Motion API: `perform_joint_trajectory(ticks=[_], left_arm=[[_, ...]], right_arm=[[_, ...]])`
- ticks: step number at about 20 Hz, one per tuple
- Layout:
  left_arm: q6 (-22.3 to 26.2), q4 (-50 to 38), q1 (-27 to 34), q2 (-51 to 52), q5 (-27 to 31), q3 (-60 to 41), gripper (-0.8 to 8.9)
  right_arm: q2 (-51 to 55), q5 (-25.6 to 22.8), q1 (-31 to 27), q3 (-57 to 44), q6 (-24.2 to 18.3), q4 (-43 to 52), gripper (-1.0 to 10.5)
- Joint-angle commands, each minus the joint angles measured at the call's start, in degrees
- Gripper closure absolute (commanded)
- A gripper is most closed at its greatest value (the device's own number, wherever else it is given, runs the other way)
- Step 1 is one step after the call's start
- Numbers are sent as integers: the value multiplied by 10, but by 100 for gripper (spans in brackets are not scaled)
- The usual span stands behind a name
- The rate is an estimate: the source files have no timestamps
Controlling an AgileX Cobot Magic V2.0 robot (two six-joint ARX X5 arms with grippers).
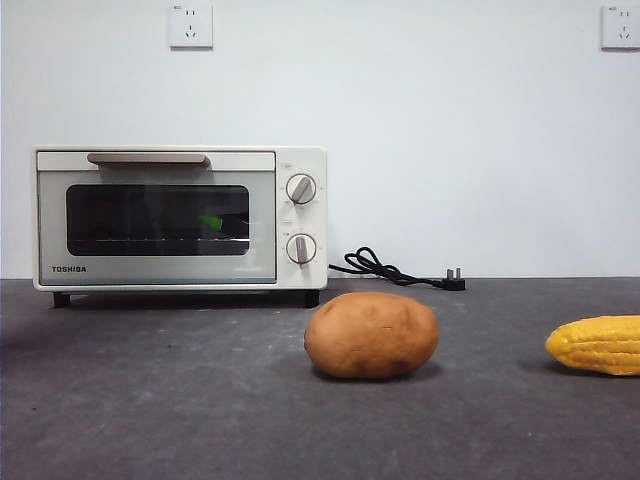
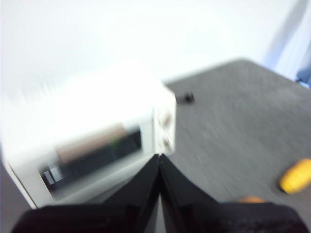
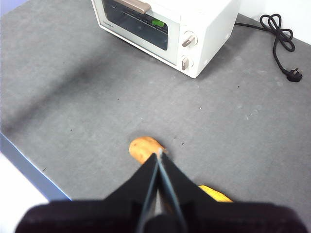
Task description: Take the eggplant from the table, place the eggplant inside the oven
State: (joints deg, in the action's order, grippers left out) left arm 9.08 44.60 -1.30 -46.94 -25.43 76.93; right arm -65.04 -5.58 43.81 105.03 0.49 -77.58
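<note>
Both arms hang above the table [image 1: 150,400], left gripper [image 2: 159,162] and right gripper [image 3: 159,158] each with jaws pressed together and empty. The eggplant [image 1: 210,221] lies inside the oven [image 1: 180,218] on the wire rack, only its green cap showing through the dark glass of the shut door, so the placing appears done. A rough brown potato [image 1: 371,334] and ridged yellow corn [image 1: 597,344] rest mid-table on the matte grey surface.

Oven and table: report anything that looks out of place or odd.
The oven has its door shut, with the eggplant's green cap showing through the glass. Its power cord lies unplugged on the table. The potato and corn lie undisturbed. Nothing is spilled or damaged.
</note>
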Motion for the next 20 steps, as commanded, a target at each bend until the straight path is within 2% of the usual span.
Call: perform_joint_trajectory(ticks=[1,5,10,15,20], left_arm=[[77,-70,-2,23,-3,-5,818],[130,-209,-1,88,-2,-52,818],[167,-357,18,207,3,-253,818],[156,-417,44,321,36,-493,818],[100,-417,44,421,94,-648,818]], right_arm=[[-1,0,0,-3,4,-14,948],[-1,0,0,-3,4,-14,948],[-1,0,0,-3,4,-14,948],[-1,0,0,-3,4,-14,948],[-1,0,0,-3,4,-14,948]])
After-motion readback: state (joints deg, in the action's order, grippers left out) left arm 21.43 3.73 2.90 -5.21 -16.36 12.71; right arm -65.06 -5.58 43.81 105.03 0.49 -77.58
